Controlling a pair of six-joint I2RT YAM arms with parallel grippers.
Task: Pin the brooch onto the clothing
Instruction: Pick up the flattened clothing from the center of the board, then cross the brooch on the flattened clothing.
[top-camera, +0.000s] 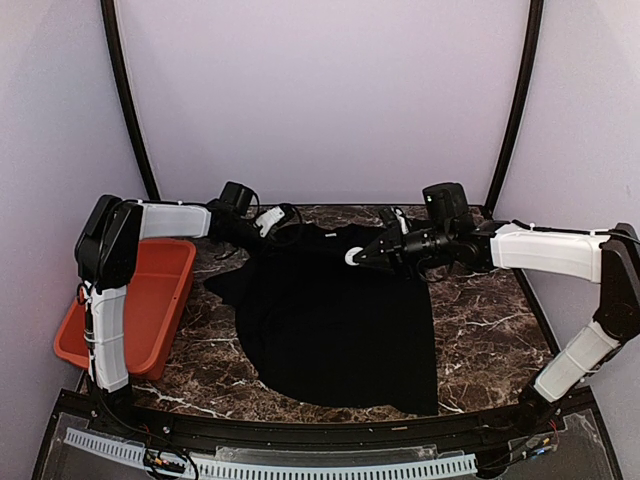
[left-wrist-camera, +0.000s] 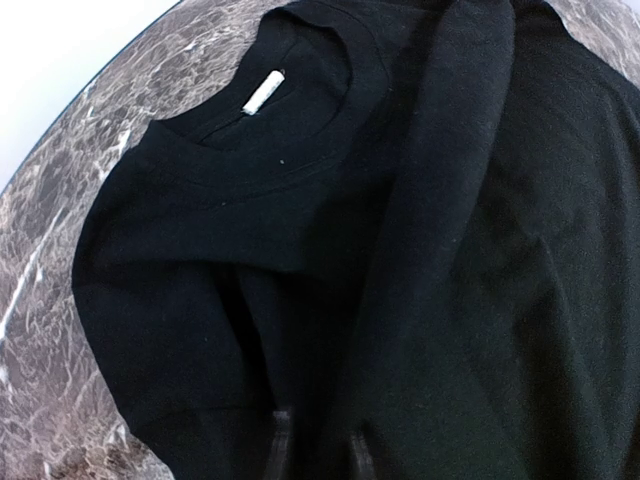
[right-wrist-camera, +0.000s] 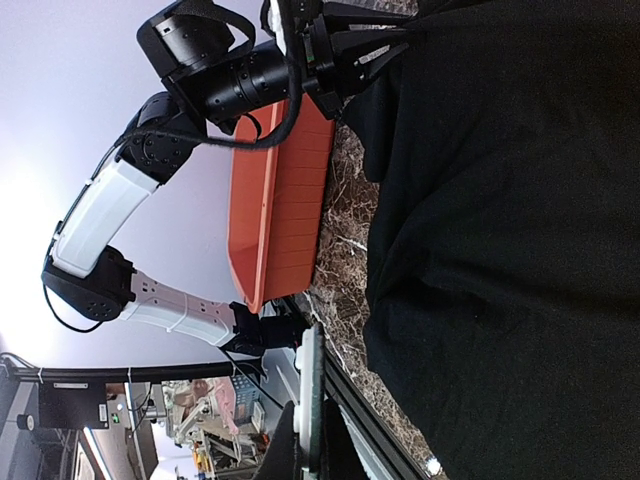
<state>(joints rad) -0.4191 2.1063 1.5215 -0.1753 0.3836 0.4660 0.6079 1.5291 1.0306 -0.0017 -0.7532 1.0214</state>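
Note:
The clothing (top-camera: 335, 325), a black T-shirt, lies spread on the marble table with its collar toward the back. The collar's white label (left-wrist-camera: 264, 92) shows in the left wrist view. My left gripper (top-camera: 292, 226) sits at the shirt's back left by the collar. Its fingers (left-wrist-camera: 283, 448) stand close together but are still closing, not yet shut on the black fabric. The right gripper (top-camera: 362, 256) hovers over the shirt's upper right part. It is shut on the brooch (right-wrist-camera: 312, 350), a flat white disc seen edge-on; from above the brooch (top-camera: 352, 257) shows as a small white round at the fingertips.
An orange bin (top-camera: 140, 300) stands on the table's left side, beside the shirt's sleeve. Bare marble table (top-camera: 490, 330) lies to the right of the shirt. Curved black poles and a pale wall close off the back.

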